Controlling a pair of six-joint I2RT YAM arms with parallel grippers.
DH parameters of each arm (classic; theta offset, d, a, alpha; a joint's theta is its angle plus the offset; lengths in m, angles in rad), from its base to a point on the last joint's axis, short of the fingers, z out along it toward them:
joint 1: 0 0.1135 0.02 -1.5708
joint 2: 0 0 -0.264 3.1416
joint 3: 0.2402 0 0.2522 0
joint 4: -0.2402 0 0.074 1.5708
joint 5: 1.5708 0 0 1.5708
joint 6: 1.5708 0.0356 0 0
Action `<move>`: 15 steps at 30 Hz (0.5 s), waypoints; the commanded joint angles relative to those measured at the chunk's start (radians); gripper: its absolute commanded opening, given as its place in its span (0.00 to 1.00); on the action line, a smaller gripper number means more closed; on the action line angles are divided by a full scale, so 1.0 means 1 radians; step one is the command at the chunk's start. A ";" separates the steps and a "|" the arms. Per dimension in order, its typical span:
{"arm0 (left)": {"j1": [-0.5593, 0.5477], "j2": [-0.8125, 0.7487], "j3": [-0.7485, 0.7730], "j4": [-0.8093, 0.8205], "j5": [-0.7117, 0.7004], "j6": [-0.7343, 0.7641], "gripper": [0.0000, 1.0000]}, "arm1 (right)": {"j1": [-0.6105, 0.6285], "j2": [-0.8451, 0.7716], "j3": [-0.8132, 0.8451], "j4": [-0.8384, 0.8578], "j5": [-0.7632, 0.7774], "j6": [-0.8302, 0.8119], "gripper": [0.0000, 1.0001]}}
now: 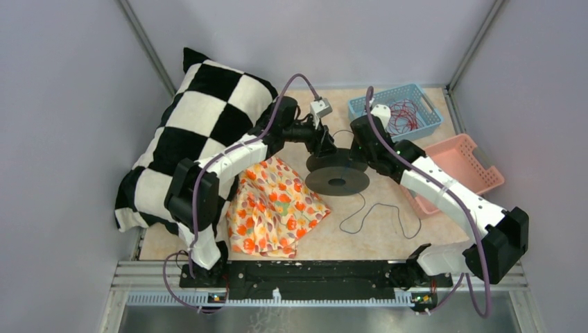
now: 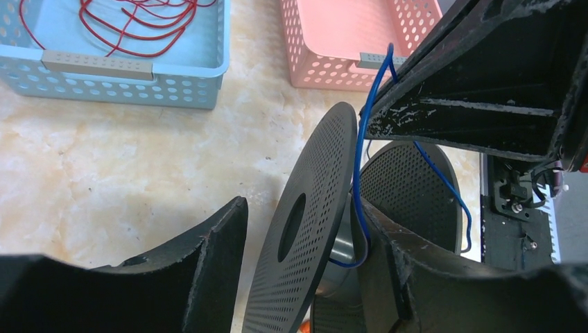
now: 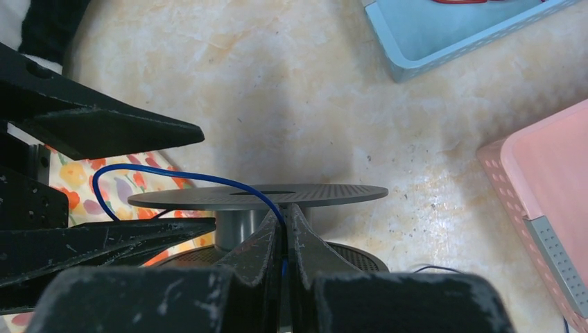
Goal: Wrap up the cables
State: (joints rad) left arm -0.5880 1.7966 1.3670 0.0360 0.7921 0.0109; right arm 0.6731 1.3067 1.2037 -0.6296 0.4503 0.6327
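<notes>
A black perforated spool [image 1: 338, 177] stands on the table centre, also in the left wrist view [image 2: 305, 229] and right wrist view [image 3: 263, 196]. The thin cable, blue up close [image 2: 358, 173], runs from the spool's hub up over the top flange [image 3: 208, 179]; its loose dark end lies looped on the table [image 1: 378, 215]. My left gripper [image 1: 326, 147] is open, its jaws astride the spool's top flange [image 2: 299, 208], one finger between the flanges. My right gripper [image 1: 357, 149] is shut on the cable [image 3: 284, 211] just beside the spool's edge.
A blue basket [image 1: 395, 111] holding red wire [image 1: 402, 114] stands at the back right. A pink basket [image 1: 461, 170] stands at the right. A checkered pillow [image 1: 201, 132] and a floral cloth [image 1: 274, 208] lie on the left.
</notes>
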 commanded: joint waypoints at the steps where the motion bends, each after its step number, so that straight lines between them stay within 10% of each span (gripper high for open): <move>1: -0.003 0.021 0.026 0.010 0.037 0.041 0.62 | -0.013 0.003 -0.002 0.023 -0.004 0.004 0.00; 15: -0.003 0.020 0.009 -0.009 0.043 0.066 0.62 | -0.030 -0.006 -0.019 0.038 -0.027 0.013 0.00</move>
State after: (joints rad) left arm -0.5880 1.8114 1.3670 0.0174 0.8101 0.0357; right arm 0.6548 1.3071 1.1831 -0.6193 0.4290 0.6334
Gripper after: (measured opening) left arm 0.603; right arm 0.008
